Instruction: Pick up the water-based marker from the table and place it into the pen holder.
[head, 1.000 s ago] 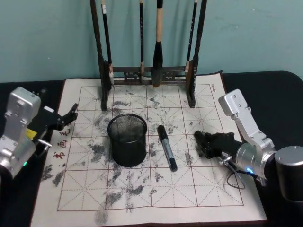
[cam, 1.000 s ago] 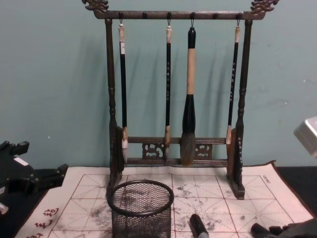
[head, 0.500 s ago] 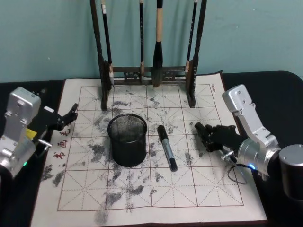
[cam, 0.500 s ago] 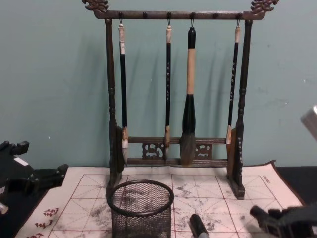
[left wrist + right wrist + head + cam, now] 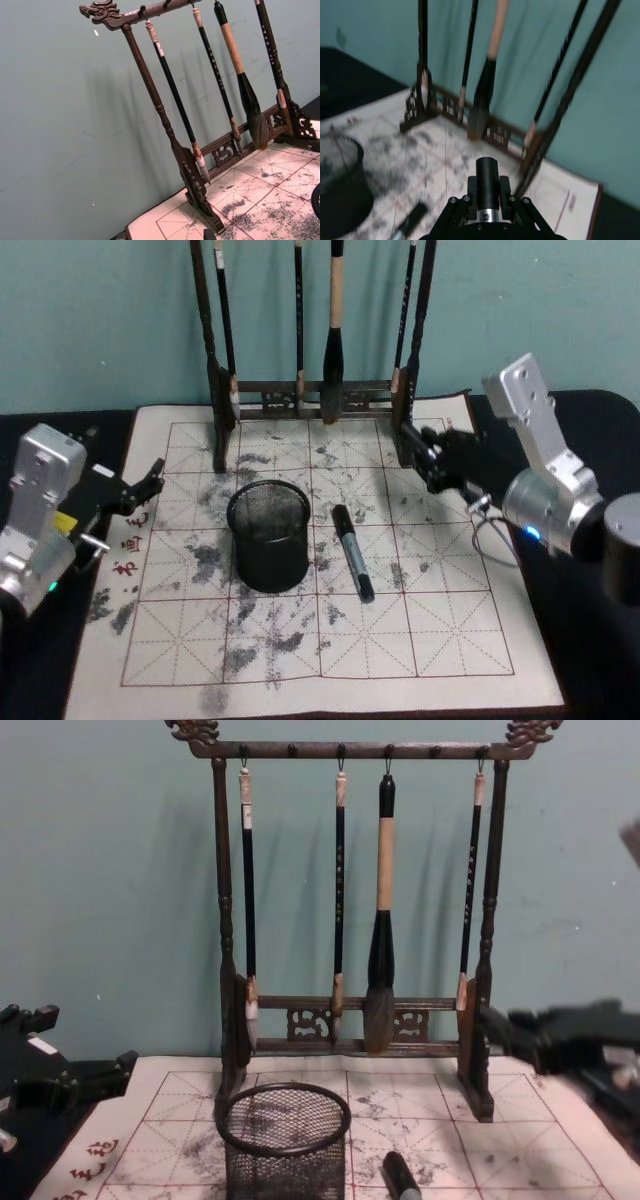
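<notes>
Hovering by brush rack: right pincer, fingers closed on a marker | another marker flat beside pen holder | left pincer parked, apart.

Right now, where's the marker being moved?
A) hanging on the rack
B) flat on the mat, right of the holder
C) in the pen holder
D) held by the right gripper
D: the marker being moved is held by the right gripper by the rack; another lies flat on the mat just right of the holder.

Soft, even indoor light; faint brush rack shadows across the wall.
</notes>
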